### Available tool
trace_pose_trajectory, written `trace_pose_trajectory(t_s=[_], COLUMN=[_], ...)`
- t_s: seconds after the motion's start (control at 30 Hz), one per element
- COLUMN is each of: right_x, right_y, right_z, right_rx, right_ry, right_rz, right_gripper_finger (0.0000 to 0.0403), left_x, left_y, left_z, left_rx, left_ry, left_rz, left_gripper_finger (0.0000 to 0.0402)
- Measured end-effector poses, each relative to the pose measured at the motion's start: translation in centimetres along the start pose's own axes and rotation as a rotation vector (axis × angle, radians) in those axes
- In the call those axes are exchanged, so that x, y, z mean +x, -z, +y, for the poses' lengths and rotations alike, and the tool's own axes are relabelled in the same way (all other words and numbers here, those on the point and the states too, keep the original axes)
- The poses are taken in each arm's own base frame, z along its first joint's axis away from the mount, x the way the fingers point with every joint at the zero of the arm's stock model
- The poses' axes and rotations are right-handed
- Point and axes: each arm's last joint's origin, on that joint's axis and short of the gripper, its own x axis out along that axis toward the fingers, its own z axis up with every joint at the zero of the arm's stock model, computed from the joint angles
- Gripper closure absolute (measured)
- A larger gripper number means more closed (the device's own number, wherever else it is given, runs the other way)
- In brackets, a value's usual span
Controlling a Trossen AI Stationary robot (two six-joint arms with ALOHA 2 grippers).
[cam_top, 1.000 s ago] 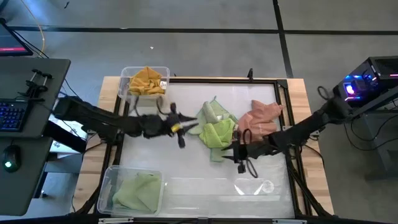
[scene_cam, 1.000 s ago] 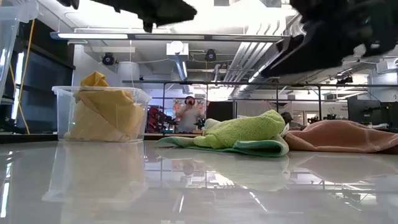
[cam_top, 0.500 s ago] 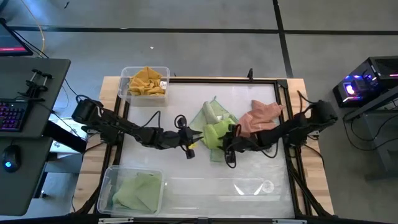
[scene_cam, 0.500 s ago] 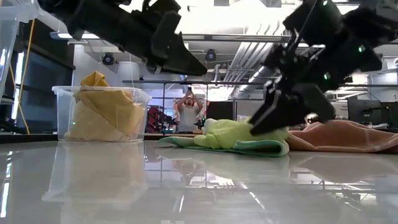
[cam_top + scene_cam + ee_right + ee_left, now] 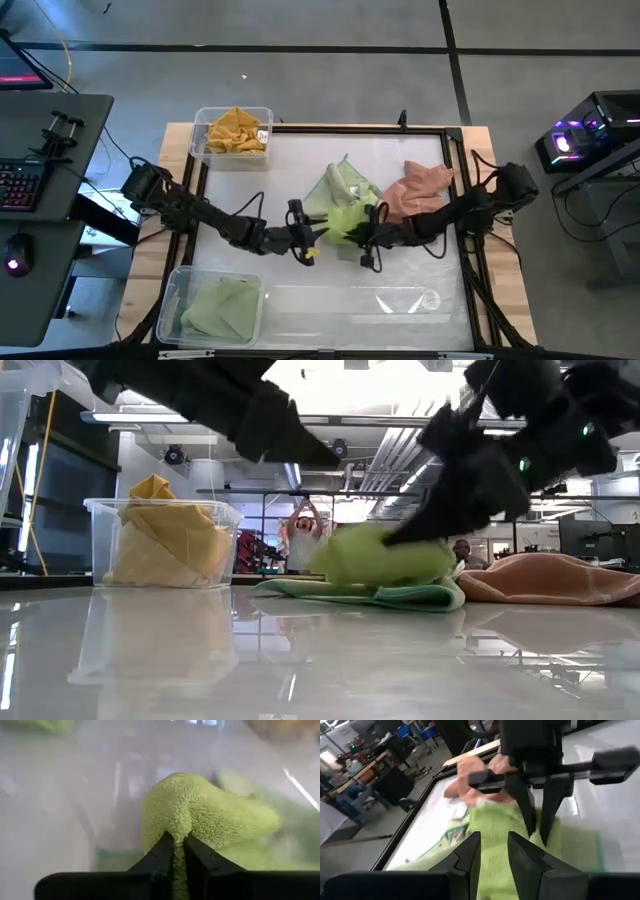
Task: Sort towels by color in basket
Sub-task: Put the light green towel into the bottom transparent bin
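Lime green towel [image 5: 200, 815], fuzzy terry, bunched into a fold mid-tabletop [image 5: 300, 300], beside pale green towel [image 5: 338, 183]. Pinched by right claw [image 5: 179, 851]. Left claw [image 5: 493, 851] just beside it, fingers parted, gripping nothing.

My left gripper [image 5: 312, 238] sits just left of frame centre, fingers narrowly parted, while my right gripper [image 5: 362, 238], reaching in from the right edge, is pinched closed beside it.

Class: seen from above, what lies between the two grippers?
The bright lime green terry towel fills the stretch between left gripper and right gripper, whose fingers pinch it.
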Motion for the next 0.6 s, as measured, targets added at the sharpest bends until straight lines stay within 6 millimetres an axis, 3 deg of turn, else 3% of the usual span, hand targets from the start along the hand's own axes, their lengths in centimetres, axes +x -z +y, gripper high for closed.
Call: trace_pose_trajectory(t_s=[0.3,0.43,0.6], right_x=[-0.3,-0.1,-0.1], right_y=[-2.7,-2.9,-2.9], right_z=[-0.1,-0.6,-0.7], right_rx=[0.044,0.079,0.079], right_ry=[-0.134,-0.128,-0.151], right_rz=[-0.251,-0.266,-0.27], right_gripper_finger=[0.0396,0.0386,0.0389], left_x=[-1.2,-1.3,-0.7], left_y=[-2.1,-2.1,-1.4], left_z=[-1.4,-1.9,-2.4], left_rx=[0.149,0.22,0.297], left_ry=[0.043,0.173,0.192], left_rz=[-0.073,-0.115,-0.102], left_gripper_finger=[0.0319,0.0317,0.0285])
